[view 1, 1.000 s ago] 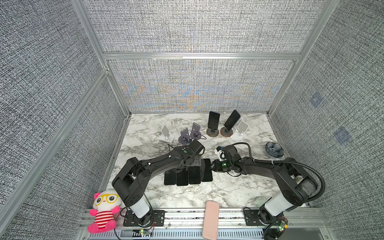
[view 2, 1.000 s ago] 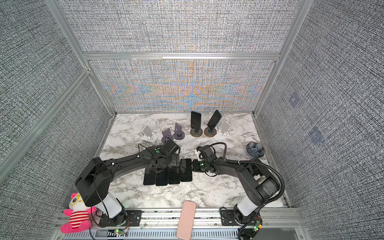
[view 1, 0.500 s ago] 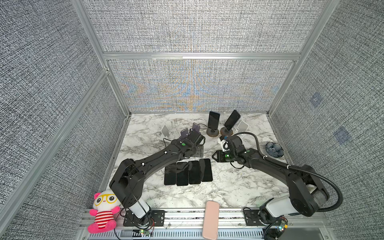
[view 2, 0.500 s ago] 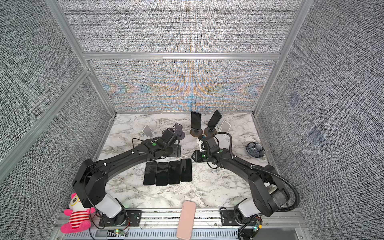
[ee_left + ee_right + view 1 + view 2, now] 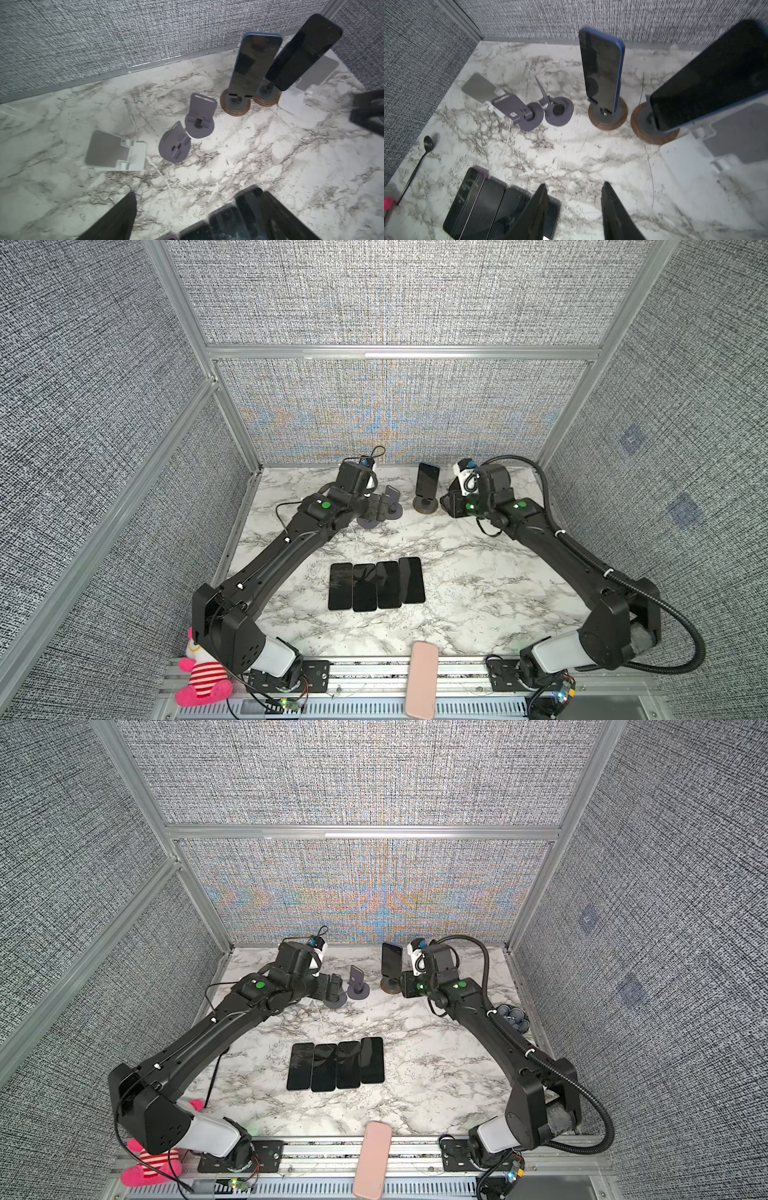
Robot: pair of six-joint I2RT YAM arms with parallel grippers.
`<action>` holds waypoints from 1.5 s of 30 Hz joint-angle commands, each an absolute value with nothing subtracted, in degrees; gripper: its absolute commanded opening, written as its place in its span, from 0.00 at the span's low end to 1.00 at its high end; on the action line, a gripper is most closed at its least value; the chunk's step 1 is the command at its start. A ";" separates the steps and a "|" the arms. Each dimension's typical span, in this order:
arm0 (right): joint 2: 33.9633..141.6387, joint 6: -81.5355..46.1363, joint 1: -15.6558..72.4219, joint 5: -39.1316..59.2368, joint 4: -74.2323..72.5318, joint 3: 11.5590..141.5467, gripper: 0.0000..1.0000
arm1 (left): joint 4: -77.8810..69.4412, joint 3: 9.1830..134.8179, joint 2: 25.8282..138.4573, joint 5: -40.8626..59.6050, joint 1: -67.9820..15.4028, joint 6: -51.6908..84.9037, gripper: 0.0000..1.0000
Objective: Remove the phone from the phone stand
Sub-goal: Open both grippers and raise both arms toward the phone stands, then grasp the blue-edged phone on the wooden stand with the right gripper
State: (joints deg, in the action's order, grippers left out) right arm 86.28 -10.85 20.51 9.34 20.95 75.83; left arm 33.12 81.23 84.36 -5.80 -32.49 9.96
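- Approach step: a blue phone [image 5: 602,70] stood upright on its round stand [image 5: 595,122] at the counter's far side, with a tilted phone [image 5: 708,79] just to its right.
- The right pincer [image 5: 575,185] hung released and empty, near both phones; the left pincer [image 5: 384,508] gaped empty further left.
- The next move probably called for clasping one phone's edges and lifting it clear without tipping its stand.

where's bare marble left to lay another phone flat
Widest bare patch: right of the row of flat phones, up to the right arm. Also the strip between that row and the front rail. Crowded: the back edge, with the stands and standing phones.
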 commanded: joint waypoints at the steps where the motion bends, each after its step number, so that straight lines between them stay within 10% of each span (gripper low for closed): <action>1: 88.86 -8.27 18.41 10.70 22.82 79.45 0.41 | 30.58 79.61 82.86 -3.41 -30.25 3.69 0.94; 25: 118.95 1.22 13.87 19.12 19.65 109.75 0.50 | 26.81 72.42 79.09 3.95 -26.89 0.09 0.93; 45: 119.65 0.27 13.72 23.63 18.28 107.36 0.45 | 28.00 73.04 79.74 4.92 -26.89 -0.46 0.93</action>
